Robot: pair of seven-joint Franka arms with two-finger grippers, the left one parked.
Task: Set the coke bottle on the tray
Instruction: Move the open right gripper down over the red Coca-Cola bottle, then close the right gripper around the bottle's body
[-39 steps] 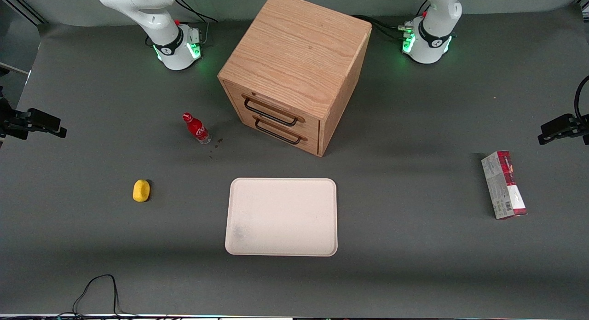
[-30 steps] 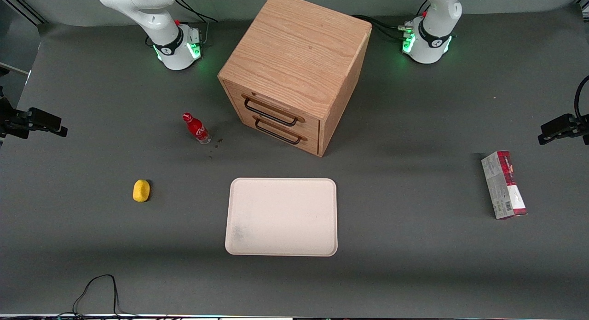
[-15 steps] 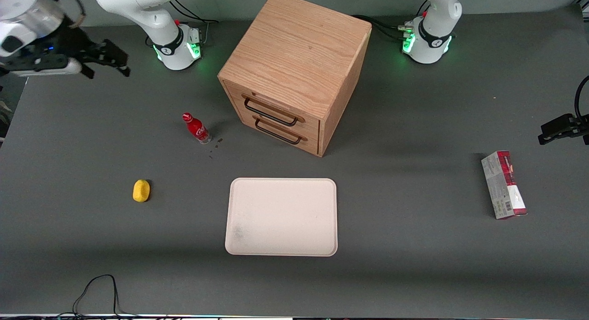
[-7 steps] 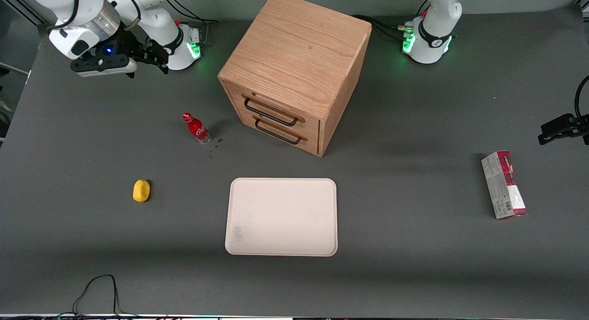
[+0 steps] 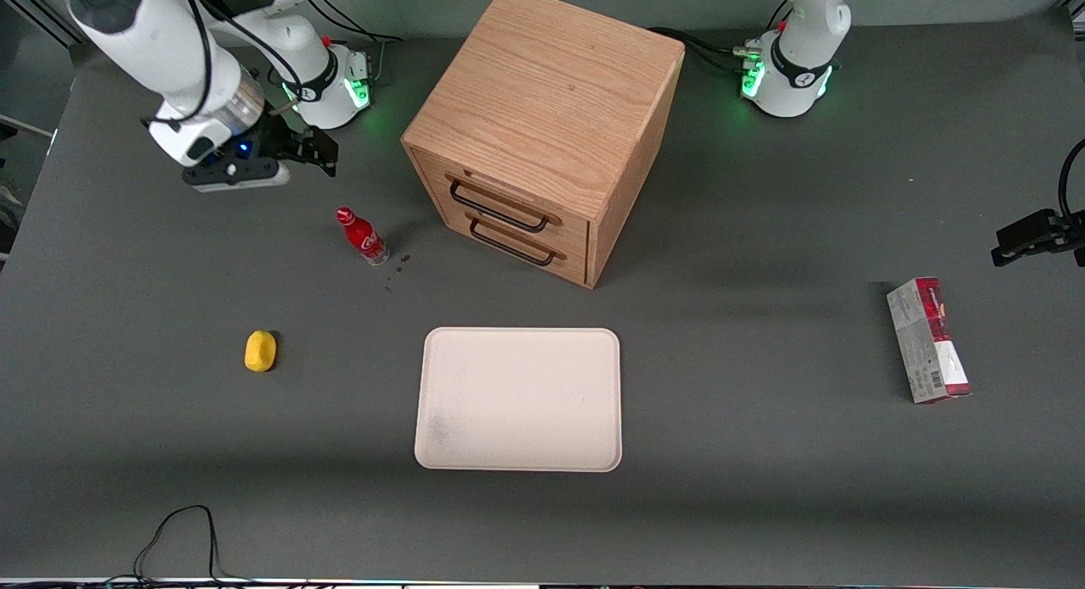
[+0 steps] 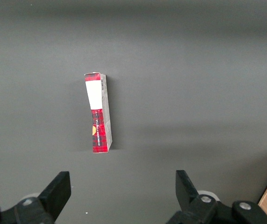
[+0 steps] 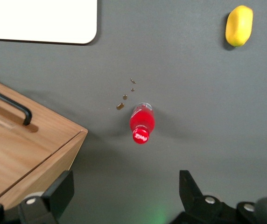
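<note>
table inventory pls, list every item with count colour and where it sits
coke bottle: 1, red with red cap, upright on the table beside the cabinet, farther from the front camera than the tray
tray: 1, cream, flat on the table in front of the cabinet's drawers, nothing on it
cabinet: 1, light wood with two dark drawer handles, mid-table
lemon-like object: 1, yellow, toward the working arm's end, nearer the front camera than the bottle
carton: 1, red and grey, toward the parked arm's end
brown specks: a few, on the table next to the bottle
gripper: 1, black, open, above the table, farther from the front camera than the bottle, holding nothing
</note>
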